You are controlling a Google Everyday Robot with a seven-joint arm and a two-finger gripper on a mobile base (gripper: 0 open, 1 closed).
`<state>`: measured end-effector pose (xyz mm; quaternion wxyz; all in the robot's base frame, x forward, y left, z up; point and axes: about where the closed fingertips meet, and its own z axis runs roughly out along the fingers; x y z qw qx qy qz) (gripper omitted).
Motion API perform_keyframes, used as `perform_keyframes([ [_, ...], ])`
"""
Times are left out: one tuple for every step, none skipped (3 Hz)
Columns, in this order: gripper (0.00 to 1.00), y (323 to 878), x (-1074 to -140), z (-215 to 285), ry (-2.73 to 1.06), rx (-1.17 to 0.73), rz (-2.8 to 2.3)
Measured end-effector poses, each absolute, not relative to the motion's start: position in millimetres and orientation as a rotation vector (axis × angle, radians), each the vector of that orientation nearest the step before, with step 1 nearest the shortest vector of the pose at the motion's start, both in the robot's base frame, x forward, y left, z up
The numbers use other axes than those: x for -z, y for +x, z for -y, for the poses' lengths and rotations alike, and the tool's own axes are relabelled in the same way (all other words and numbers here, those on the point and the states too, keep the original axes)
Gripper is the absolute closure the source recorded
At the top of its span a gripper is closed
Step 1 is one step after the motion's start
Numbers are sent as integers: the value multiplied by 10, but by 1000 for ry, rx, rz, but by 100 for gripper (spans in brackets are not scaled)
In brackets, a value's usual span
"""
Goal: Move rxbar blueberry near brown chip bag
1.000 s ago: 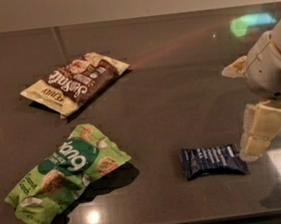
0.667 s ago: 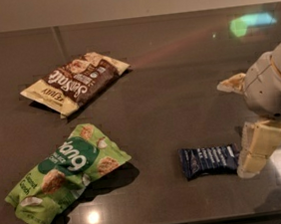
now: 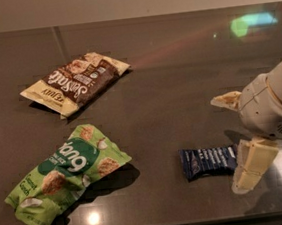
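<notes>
The arm enters from the right edge. Its gripper (image 3: 227, 144) hangs low over the bench (image 3: 178, 80) with fingers spread wide by the right end of the rxbar (image 3: 206, 161), which lies flat at lower right, well apart from the brown bag (image 3: 75, 83) at upper left.

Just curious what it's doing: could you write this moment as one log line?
gripper: open, at right end of rxbar blueberry | rxbar blueberry: flat on table | brown chip bag: far left, apart

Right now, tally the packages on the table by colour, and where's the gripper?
Brown: 1, brown chip bag
Green: 1, green snack bag
Navy: 1, rxbar blueberry
Total: 3
The gripper is open, at the bar's right end.
</notes>
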<state>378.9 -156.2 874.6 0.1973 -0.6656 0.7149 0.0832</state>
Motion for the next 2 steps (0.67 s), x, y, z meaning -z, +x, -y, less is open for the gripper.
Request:
perform_keyframes([
  [0,3793,-8632,1547,-1857,-255,-2000],
  [51,3830,-8277,1513,-1871,-316,-2002],
])
